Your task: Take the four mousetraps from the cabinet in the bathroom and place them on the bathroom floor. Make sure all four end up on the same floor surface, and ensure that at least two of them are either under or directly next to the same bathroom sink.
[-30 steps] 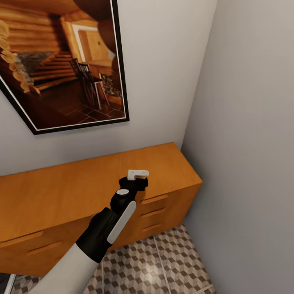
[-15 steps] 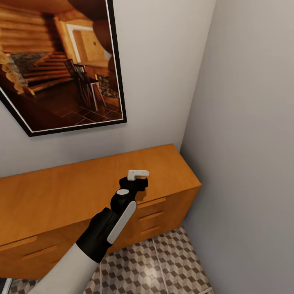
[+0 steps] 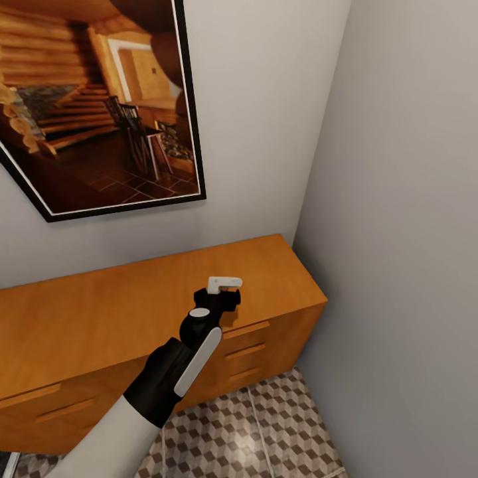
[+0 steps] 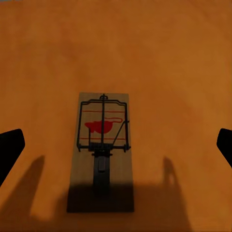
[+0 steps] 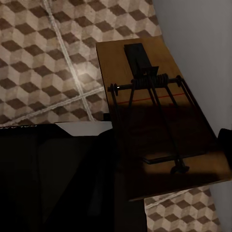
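One mousetrap [image 4: 102, 150] on cabinet [image 3: 99, 318] btwn spread left tool [image 4: 116, 147], right tool pinching mousetrap [image 5: 154, 121].

Smooth satin wood cabinet [image 3: 133, 312]; pale matt wooden mousetrap [image 4: 101, 150] with dark wire; glossy patterned floor tiles [image 3: 265, 425]

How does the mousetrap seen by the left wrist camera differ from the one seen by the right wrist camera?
The left-view mousetrap lies flat on the cabinet top, untouched between the open left gripper fingertips; the right-view mousetrap is off the ground above the bathroom floor. The first shows a red printed mouse figure; the second shows a thin red line. Both are brown boards with dark wire.
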